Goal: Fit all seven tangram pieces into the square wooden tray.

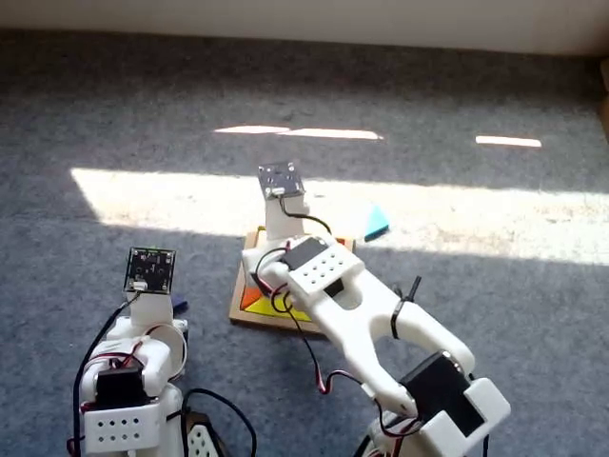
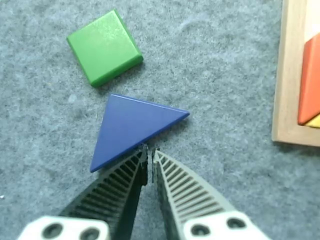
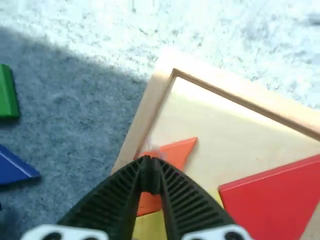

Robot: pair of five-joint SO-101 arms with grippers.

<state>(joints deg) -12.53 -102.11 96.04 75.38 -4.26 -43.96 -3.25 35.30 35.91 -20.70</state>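
L pincer (image 2: 149, 150): closed, empty, tips against blue triangle (image 2: 132, 131) on carpet left of tray (image 2: 287, 75); prob. set to push it. R pincer (image 3: 150, 164): closed, empty, tips over orange piece (image 3: 175, 150) by tray's left rim, likely nudging it home.

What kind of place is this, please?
Probably an indoor room, on the floor: grey carpet under the wooden tray, sunlight patches as from a window, and a pale wall base behind.

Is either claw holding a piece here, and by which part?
Neither. The left claw is shut at the long edge of the blue triangle; the right claw is shut over the orange piece.
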